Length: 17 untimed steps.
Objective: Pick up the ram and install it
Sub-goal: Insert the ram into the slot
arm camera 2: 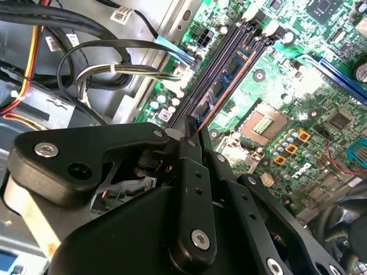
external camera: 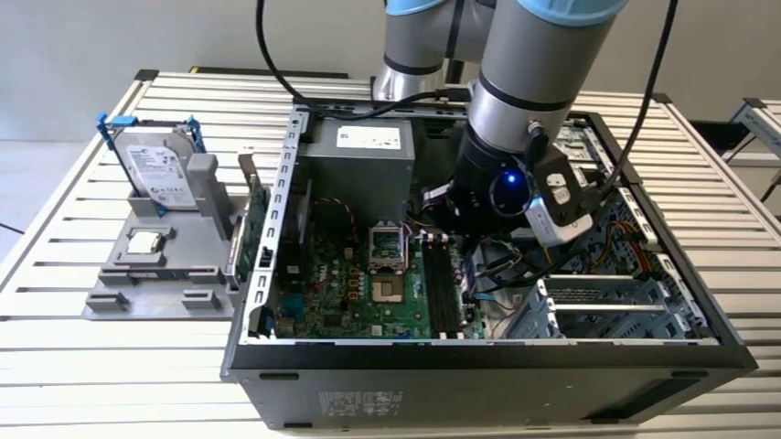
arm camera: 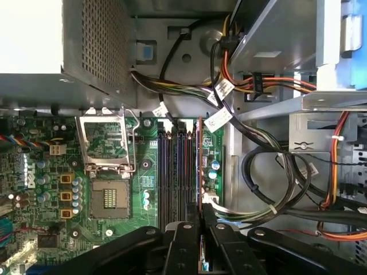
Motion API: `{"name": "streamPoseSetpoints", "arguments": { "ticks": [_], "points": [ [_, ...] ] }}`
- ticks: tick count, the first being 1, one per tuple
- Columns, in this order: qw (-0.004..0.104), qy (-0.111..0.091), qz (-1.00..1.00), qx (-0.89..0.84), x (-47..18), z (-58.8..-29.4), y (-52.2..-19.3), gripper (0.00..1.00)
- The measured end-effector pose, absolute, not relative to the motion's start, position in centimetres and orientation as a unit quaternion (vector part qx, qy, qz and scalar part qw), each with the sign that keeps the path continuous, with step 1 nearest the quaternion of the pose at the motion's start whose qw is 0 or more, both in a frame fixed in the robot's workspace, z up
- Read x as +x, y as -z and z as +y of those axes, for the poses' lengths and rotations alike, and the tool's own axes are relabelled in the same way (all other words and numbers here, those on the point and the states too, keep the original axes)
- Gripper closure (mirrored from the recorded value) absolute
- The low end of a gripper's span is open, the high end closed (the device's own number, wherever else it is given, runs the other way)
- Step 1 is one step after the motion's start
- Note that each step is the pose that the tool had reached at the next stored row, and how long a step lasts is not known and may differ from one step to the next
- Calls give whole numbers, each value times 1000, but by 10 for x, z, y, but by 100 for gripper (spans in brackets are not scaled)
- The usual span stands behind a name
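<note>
The ram [arm camera: 199, 166] is a thin blue stick seen edge-on, standing over the outermost of the black memory slots [arm camera: 172, 172] on the motherboard. In the second wrist view the ram [arm camera 2: 229, 71] shows its chips and runs along that slot. My gripper [arm camera: 200, 216] is shut on the middle of the stick, with one black finger [arm camera: 184, 243] on each side. I cannot tell whether the stick is seated in the slot. In the exterior view my gripper [external camera: 464, 245] reaches down into the open computer case [external camera: 488, 352], just above the slots [external camera: 440, 288].
Bundles of cables [arm camera: 258, 172] lie right beside the slots, and the drive cage [arm camera: 321, 103] is past them. The open processor socket [arm camera: 109, 197] is on the other side. Outside the case, a grey fixture [external camera: 104, 297] holds a hard drive [external camera: 159, 169] and a processor chip [external camera: 146, 242].
</note>
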<state>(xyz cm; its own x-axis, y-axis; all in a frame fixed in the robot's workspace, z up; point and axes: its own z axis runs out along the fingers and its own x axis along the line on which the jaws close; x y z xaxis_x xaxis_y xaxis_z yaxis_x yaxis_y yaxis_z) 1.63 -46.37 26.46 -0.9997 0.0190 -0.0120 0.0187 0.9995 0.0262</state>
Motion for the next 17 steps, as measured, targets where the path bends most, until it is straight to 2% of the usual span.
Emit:
{"name": "streamPoseSetpoints", "arguments": {
  "ticks": [17],
  "points": [
    [6, -13, 1000, 9, 16, -465, -248, 100]
  ]
}}
